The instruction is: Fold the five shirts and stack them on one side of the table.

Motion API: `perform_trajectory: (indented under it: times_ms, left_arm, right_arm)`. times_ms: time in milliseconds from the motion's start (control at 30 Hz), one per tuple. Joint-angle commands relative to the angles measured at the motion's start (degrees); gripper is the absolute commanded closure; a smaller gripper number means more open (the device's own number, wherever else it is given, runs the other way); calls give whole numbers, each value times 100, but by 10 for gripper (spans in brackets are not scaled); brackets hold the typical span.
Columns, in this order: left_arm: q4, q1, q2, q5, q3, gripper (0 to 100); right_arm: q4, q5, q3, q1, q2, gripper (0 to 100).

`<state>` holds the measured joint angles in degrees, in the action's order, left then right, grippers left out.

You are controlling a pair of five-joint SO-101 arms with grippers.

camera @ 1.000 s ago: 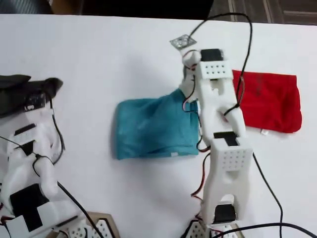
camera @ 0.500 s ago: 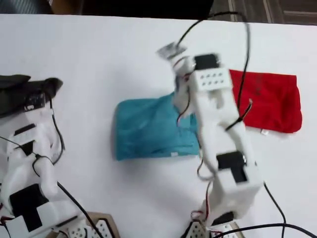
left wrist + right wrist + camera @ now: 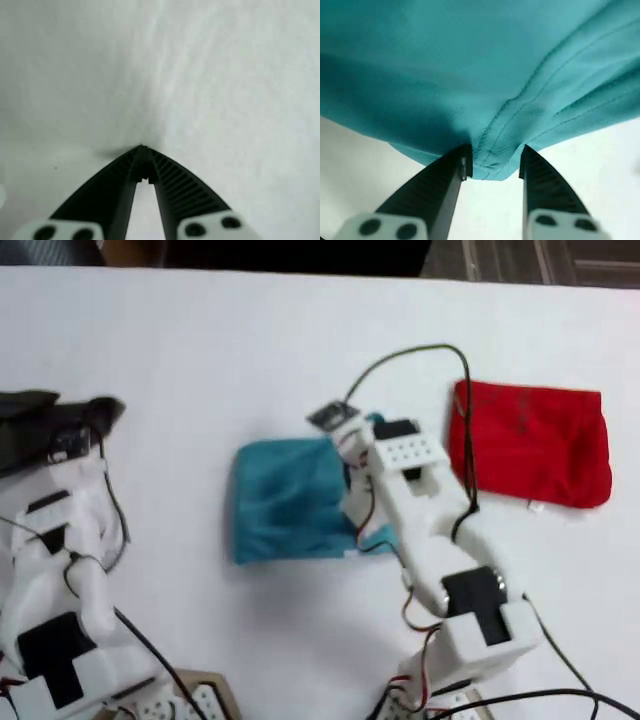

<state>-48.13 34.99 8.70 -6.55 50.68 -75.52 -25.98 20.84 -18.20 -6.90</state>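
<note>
Qty: 2 shirts (teal shirt (image 3: 285,502), red shirt (image 3: 530,445)), 2 arms (image 3: 430,530).

Teal shirt (image 3: 285,505): folded to a rough rectangle, mid-counter (image 3: 200,340), flat at its left, right edge raised and bunched. Stitched hem fold caught between the fingers of the right end effector (image 3: 492,162).
Red shirt (image 3: 530,445): folded, flat, to the teal's right, apart from it; small white tag at near edge.

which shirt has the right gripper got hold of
The teal shirt in the middle of the table: its hem sits between the fingers of the right gripper. The red shirt lies folded apart from it, untouched.
</note>
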Motion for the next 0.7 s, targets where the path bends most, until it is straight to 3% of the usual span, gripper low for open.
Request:
perform_trajectory:
  times_ms: [0, 67, 133, 300, 667]
  left_arm:
    - [149, 53, 202, 26, 13, 973]
    - [149, 53, 202, 26, 13, 973]
    - [149, 53, 202, 26, 13, 973]
    - [149, 53, 202, 26, 13, 973]
    - [149, 53, 202, 26, 13, 973]
  right_arm:
    - [84, 44, 35, -31, 365, 841]
    - [145, 44, 123, -31, 374, 883]
    - [251, 44, 211, -22, 374, 986]
    - [277, 35, 229, 242, 505, 976]
    - [-936, -185, 123, 453, 1675, 978]
